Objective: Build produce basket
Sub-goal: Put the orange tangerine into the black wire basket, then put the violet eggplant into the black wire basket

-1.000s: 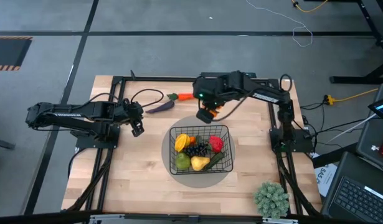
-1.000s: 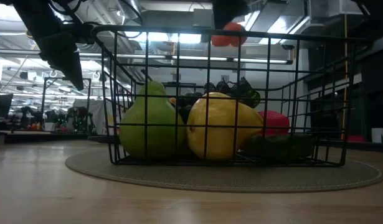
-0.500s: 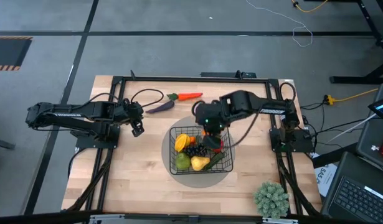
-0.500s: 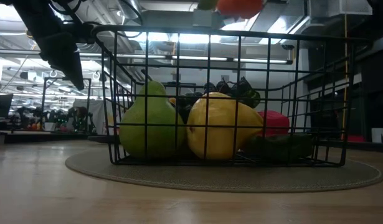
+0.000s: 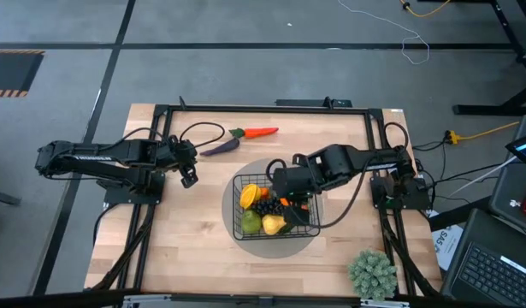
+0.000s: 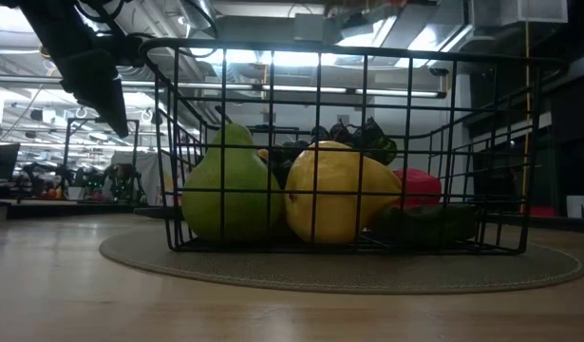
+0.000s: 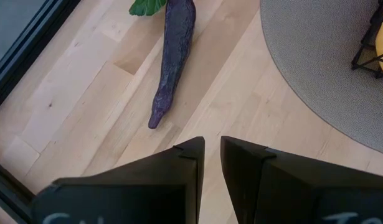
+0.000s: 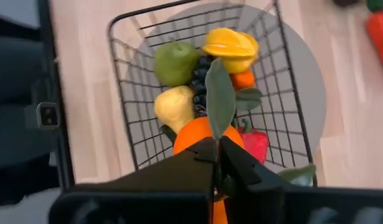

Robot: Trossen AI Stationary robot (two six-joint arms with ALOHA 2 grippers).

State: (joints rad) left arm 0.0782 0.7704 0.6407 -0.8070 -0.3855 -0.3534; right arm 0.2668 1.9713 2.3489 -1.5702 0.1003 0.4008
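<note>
The black wire basket stands on a round grey mat. It holds a green fruit, a yellow fruit, dark grapes, a red pepper and other produce. My right gripper hangs over the basket, shut on a tangerine with a green leaf. An orange carrot and a purple eggplant lie on the table beyond the basket. My left gripper waits left of the mat, near the eggplant. A narrow gap shows between its fingers, with nothing in it. My right gripper pinches the tangerine between its two fingers where the green leaf joins the fruit's top. The fingers come from above, pointing steeply down. The leaf sticks out past the fingertips. The fruit hangs beneath them, above the basket's rim and clear of the produce inside.
A bushy pale-green plant stands at the table's near right corner. A black cable loop lies by the eggplant. Bare wood lies left of the mat and along the near edge. A laptop sits off the table to the right.
My right gripper has swung from beyond the basket's far rim toward the table's near edge, rolling a little. It now hangs over the basket's middle. The tangerine has travelled with it, staying above the rim.
</note>
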